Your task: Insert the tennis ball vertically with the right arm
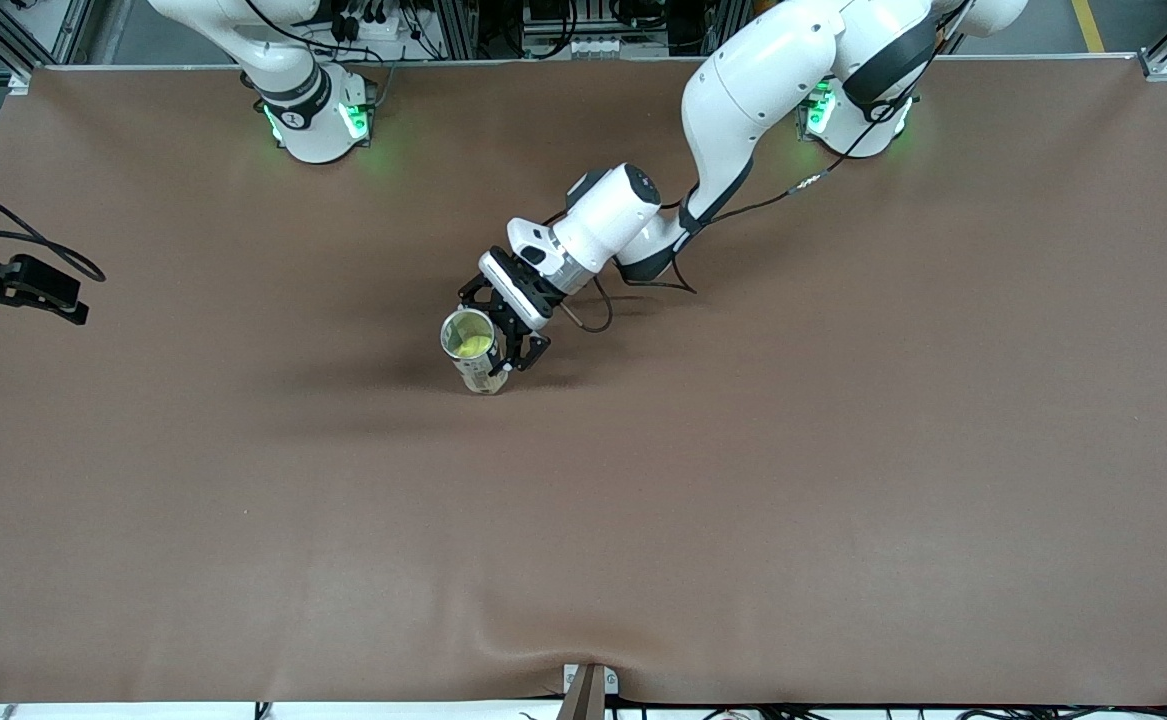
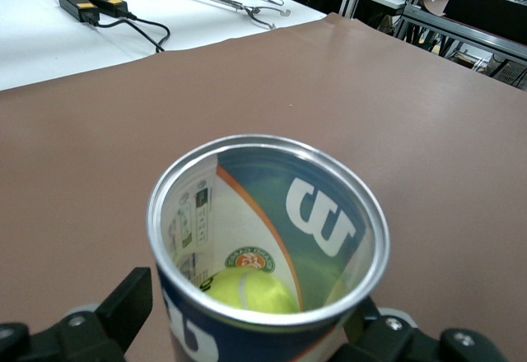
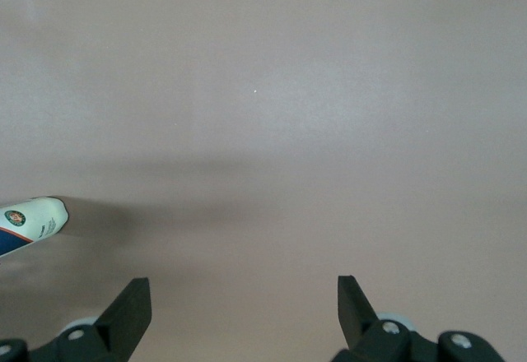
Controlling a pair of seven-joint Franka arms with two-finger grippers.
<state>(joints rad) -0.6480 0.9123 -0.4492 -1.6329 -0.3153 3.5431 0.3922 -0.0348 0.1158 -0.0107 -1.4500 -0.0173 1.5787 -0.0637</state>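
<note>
A tennis-ball can (image 1: 484,376) stands upright near the table's middle, its mouth open to the top. The yellow tennis ball (image 1: 475,346) lies inside it, low against the wall (image 2: 247,290). My left gripper (image 1: 493,335) straddles the can with its jaws wide, one finger (image 2: 132,304) on each side, close to the wall. I see no squeeze on the can (image 2: 185,329). My right gripper (image 3: 243,292) is open over bare table with nothing between its fingers. From there only the can's lower end (image 3: 29,224) shows.
The brown mat (image 1: 743,500) covers the whole table and wrinkles at the edge nearest the front camera. The right arm's base (image 1: 315,120) stands at its end, and the arm rises out of the front view. Cables and boxes (image 2: 90,4) lie on a white bench past the mat's edge.
</note>
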